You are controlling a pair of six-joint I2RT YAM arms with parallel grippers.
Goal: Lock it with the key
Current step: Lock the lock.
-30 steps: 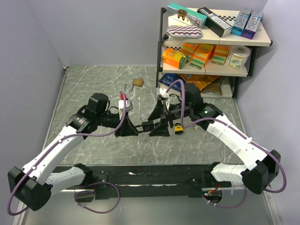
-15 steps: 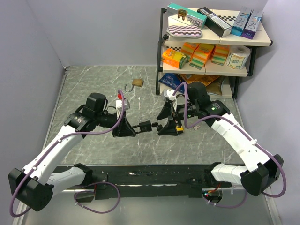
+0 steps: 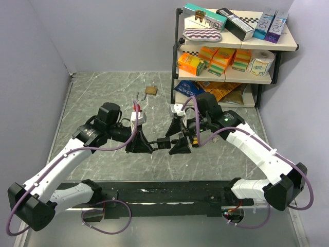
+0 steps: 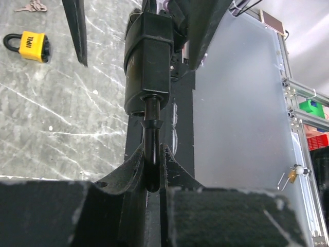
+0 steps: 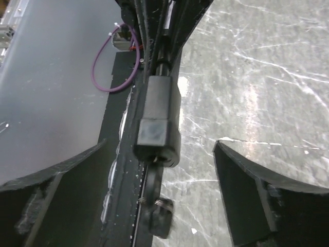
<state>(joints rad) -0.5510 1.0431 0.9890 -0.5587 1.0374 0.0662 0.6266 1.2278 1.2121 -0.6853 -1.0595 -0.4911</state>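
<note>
Now left end effector (image 4: pixel 152 160) pinches the black padlock (image 4: pixel 148 62) by its shackle (image 4: pixel 150 126); right end effector (image 5: pixel 160 144), wide and empty, should next grasp the apparent key (image 5: pixel 154 206).

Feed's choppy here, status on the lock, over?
Left hand shut on black padlock by its shackle. Right hand open, straddling lock body. Yellow padlock lies aside, nothing blocking.

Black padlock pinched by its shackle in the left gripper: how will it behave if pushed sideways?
The black padlock looks like a solid, dense block, likely rigid. The left gripper pinches only the thin round shackle, so the body may pivot or slip under a side push. The right gripper stands open astride it without touching, so nothing braces it.
</note>
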